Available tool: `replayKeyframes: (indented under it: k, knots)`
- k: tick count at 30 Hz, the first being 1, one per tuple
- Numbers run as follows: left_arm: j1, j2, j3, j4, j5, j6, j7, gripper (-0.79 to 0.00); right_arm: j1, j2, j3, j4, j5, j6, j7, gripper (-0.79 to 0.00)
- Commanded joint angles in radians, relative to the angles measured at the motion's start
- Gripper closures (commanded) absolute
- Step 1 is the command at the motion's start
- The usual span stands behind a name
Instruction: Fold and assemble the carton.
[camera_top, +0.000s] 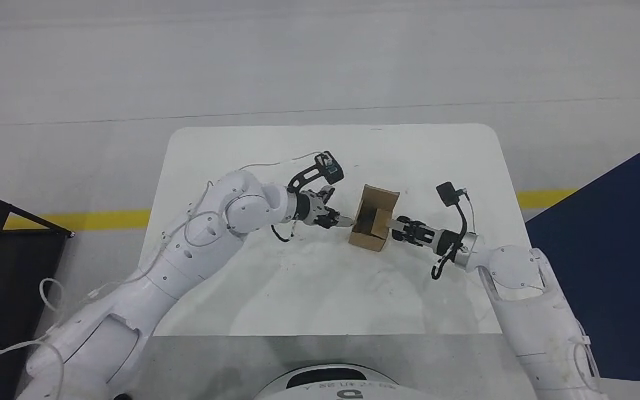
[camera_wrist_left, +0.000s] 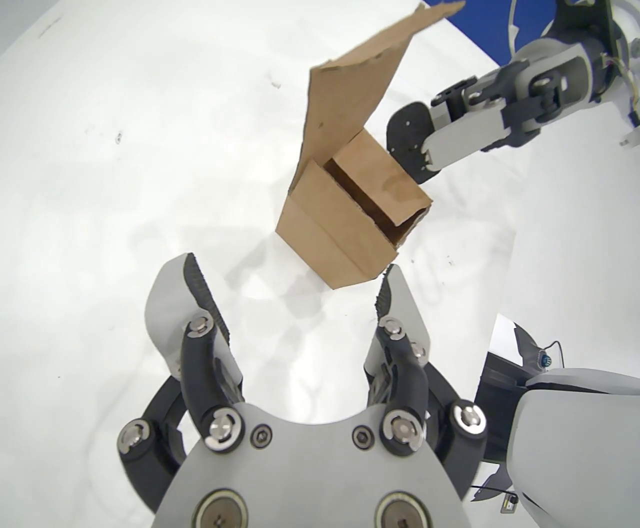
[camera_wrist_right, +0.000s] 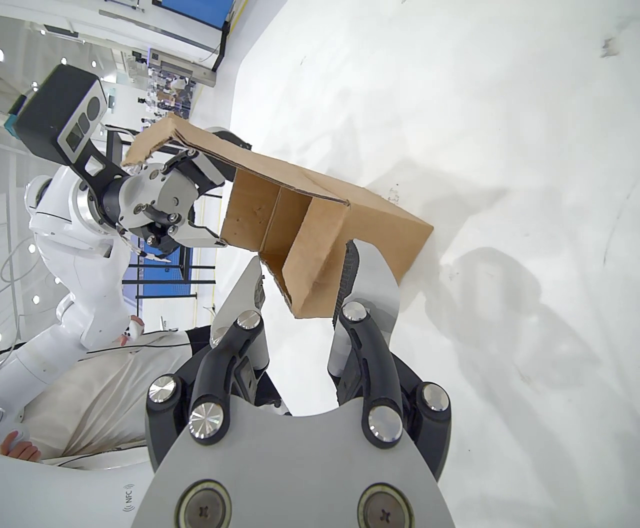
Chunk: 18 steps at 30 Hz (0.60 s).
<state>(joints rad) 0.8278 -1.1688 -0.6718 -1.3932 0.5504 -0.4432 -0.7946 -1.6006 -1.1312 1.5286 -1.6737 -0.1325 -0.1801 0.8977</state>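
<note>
A brown cardboard carton (camera_top: 375, 215) stands near the middle of the white table (camera_top: 300, 300), its top open and one long flap (camera_wrist_left: 350, 95) raised. My left gripper (camera_top: 340, 216) is on one side of it, open (camera_wrist_left: 292, 270), with its fingertips (camera_wrist_left: 192, 267) just short of the carton's near wall (camera_wrist_left: 340, 245) and not touching it. On the opposite side, my right gripper (camera_top: 400, 230) is part open at a side flap of the carton (camera_wrist_right: 310, 270), with a pad (camera_wrist_right: 350, 275) pressed against the cardboard. The right gripper (camera_wrist_left: 422, 155) also appears at the carton's far wall.
The table's bare white top surrounds the carton on all sides. Its right edge lies behind my right arm, with a blue area (camera_top: 600, 210) beyond it. Grey floor with a yellow stripe (camera_top: 100, 218) lies to the left.
</note>
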Motion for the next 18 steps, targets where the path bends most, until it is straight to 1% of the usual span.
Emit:
replayKeyframes:
  k: [1,4,6,8,9,10,12,14,18]
  knots:
    - [-0.011,-0.012,0.017,0.021,-0.013,0.006,0.012,-0.714,0.000,0.001,-0.001,0.005,-0.007,0.000,-0.010,-0.342]
    - [-0.038,-0.029,0.046,0.049,0.013,0.010,0.013,-0.714,-0.001,0.003,-0.007,0.009,-0.009,-0.006,-0.013,-0.339]
    - [-0.052,-0.041,0.062,0.066,0.017,0.016,0.021,-0.686,-0.001,0.005,-0.013,0.012,-0.014,-0.008,-0.010,-0.339]
    - [-0.066,-0.053,0.078,0.088,0.022,0.013,0.028,-0.622,0.001,0.006,-0.021,0.014,-0.015,-0.011,-0.006,-0.339]
    - [-0.072,-0.059,0.085,0.096,0.018,0.013,0.033,-0.563,0.003,0.007,-0.025,0.015,-0.016,-0.012,-0.003,-0.342]
    - [-0.078,-0.065,0.092,0.106,0.017,0.013,0.034,-0.539,0.004,0.007,-0.028,0.016,-0.016,-0.013,-0.002,-0.342]
    - [-0.089,-0.077,0.105,0.123,0.015,0.013,0.037,-0.406,0.007,0.008,-0.033,0.017,-0.015,-0.015,0.000,-0.339]
    - [-0.098,-0.088,0.117,0.140,0.014,0.012,0.042,-0.354,0.009,0.010,-0.037,0.016,-0.018,-0.017,0.001,-0.339]
    - [-0.111,-0.108,0.135,0.171,-0.002,0.006,0.050,-0.348,0.011,0.013,-0.040,0.017,-0.016,-0.017,0.001,-0.339]
